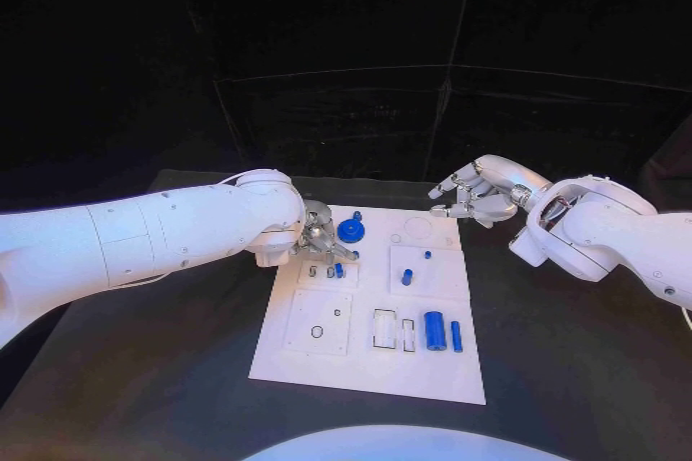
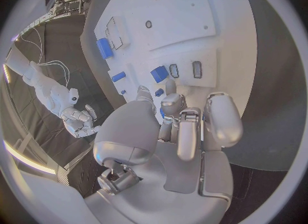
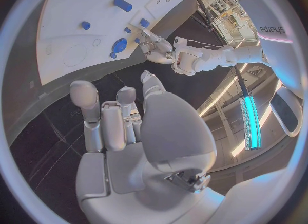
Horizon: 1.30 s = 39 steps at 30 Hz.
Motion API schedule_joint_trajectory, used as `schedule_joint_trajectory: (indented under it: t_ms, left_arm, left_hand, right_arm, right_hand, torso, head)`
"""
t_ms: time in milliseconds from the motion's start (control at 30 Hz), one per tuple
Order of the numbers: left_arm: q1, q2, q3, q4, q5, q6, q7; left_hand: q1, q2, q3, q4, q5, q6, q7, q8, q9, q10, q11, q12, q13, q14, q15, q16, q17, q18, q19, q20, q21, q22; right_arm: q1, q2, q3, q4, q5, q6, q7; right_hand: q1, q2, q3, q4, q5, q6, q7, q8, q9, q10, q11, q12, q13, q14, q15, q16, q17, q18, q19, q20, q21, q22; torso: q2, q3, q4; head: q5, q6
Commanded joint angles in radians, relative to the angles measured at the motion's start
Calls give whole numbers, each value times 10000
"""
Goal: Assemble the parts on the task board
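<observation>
1. Task board point(image 1: 433, 376): a white plate in the middle of the black table point(image 1: 173, 381), long side running away from the robot. It carries several raised square panels and outlined recesses.

2. Progress, as a judgement: early to middle. Some blue parts appear seated upright; others lie loose and several recesses stand open.

3. Large blue cylinder point(image 1: 434, 330) and slim blue pin point(image 1: 456, 336): lying side by side at the near right of the board, just beside two outlined rectangular slots point(image 1: 394, 330) that hold nothing. Likely yet to be placed.

4. Right-hand panel: one blue peg point(image 1: 407, 277) near its middle and a small blue stud point(image 1: 427, 253) further back. Whether they are fully seated cannot be told.

5. Round blue part point(image 1: 351, 229): at the far left of the board, just beside the left hand's fingers.

6. Near left panel: a small ring outline point(image 1: 316, 332) and a smaller hole, both unfilled.

7. Left hand point(image 1: 320, 243): low over the board's far left panel, fingers curled downward round a small blue part point(image 1: 338, 270). The wrist view shows the fingertips close about blue pieces; whether it truly pinches one cannot be told.

8. Right hand point(image 1: 476, 196): hovering beyond the board's far right corner, apart from it, fingers loosely spread and holding nothing.
</observation>
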Motion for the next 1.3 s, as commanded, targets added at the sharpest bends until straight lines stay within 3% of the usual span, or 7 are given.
schedule_joint_trajectory:
  t_ms: [33,1300]
  left_arm:
    - [19,72,-4,-58,-72,248,-103]
    - [15,458,-101,-340,-72,771,-151]
  left_hand:
    - [27,110,-36,-34,9,-65,16,58,22,-55,-32,14,-8,1054,-81,32,2631,-186,-29,-30,45,24]
    - [547,221,115,-415,13,-246,21,277,337,-54,-24,56,84,1054,-67,32,2631,-182,-118,0,146,167]
  right_arm:
    - [21,21,7,5,-113,31,41]
    - [19,149,5,-96,-115,27,26]
  right_hand:
    - [109,-20,-65,-14,71,18,-28,33,0,3,-55,-72,-15,430,-72,-59,-15,184,-76,-17,-45,-18]
    - [191,18,-43,-21,274,28,-32,43,1,5,-62,-98,-48,428,-80,-97,-47,187,-73,-26,-86,-64]
  torso:
    - [6,-2,3]
    - [28,-6,9]
  head:
    - [14,-22]
    - [-26,-179]
